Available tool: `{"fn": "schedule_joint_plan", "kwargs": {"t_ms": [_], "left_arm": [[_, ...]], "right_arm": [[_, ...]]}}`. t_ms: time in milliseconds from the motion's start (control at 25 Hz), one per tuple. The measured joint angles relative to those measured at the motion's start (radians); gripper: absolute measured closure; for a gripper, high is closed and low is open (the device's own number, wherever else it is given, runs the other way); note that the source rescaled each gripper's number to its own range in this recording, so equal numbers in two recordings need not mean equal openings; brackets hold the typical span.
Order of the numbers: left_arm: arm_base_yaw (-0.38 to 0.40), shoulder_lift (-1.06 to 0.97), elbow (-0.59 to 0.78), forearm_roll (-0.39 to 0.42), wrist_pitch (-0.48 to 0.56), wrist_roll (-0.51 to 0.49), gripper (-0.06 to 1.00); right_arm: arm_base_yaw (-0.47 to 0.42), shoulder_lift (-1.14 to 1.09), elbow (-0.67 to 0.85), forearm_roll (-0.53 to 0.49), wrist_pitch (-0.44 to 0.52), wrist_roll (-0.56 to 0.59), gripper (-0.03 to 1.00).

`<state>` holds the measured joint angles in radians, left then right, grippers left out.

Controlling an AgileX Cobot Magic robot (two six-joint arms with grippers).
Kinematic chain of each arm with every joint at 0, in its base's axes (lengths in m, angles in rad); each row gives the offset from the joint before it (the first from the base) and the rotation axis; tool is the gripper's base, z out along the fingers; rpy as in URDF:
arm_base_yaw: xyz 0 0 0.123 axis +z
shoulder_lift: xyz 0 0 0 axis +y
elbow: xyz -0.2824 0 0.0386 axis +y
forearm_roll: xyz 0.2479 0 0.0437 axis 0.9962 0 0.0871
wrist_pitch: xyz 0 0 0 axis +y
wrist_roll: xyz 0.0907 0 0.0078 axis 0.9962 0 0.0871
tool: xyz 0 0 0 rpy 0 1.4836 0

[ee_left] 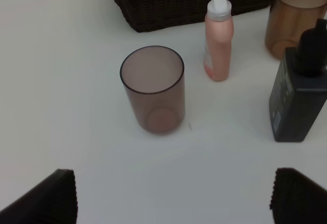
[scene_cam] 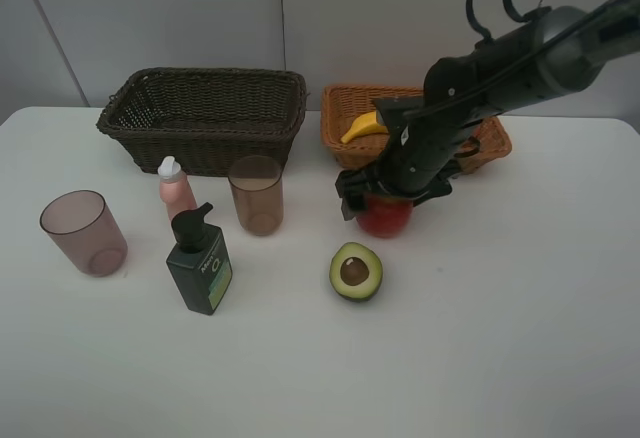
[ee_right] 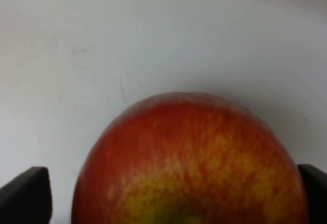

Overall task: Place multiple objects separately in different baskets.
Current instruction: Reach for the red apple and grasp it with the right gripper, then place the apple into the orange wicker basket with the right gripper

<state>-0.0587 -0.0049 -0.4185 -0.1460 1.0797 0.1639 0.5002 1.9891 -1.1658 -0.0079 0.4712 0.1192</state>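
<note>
White tabletop point(scene_cam: 520, 338), pale wall behind. Left gripper point(ee_left: 173, 198) poised above table near left cup point(scene_cam: 84, 233), jaws spread wide, nothing held. Two cups counted: left cup, second cup point(scene_cam: 256, 195). Two bottles between them: pink bottle point(scene_cam: 177, 190), pump bottle point(scene_cam: 200, 263). Two baskets at rear: dark basket point(scene_cam: 200, 143), tan basket point(scene_cam: 340, 130), one banana point(scene_cam: 362, 126) laid in latter. One avocado half point(scene_cam: 355, 271) in front. Right arm point(scene_cam: 520, 53) angled down from upper right. Right gripper point(scene_cam: 388, 196) set over one apple point(scene_cam: 385, 216) on table, jaws straddling it, gap seen on one side, not clamped.
</note>
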Motion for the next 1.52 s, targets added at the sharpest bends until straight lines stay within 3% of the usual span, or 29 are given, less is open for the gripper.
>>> {"fn": "schedule_joint_plan", "kwargs": {"t_ms": [160,320,1080,1520], "left_arm": [[0.0,0.0,0.0,0.0,0.0,0.0,-0.06],[0.0,0.0,0.0,0.0,0.0,0.0,-0.06],[0.0,0.0,0.0,0.0,0.0,0.0,-0.06],[0.0,0.0,0.0,0.0,0.0,0.0,-0.06]], "right_arm": [[0.0,0.001,0.0,0.0,0.0,0.0,0.01],[0.0,0.001,0.0,-0.002,0.001,0.0,0.26],[0.0,-0.003,-0.002,-0.002,0.03,0.0,0.26],[0.0,-0.111,-0.002,-0.003,0.064,0.0,0.26]]}}
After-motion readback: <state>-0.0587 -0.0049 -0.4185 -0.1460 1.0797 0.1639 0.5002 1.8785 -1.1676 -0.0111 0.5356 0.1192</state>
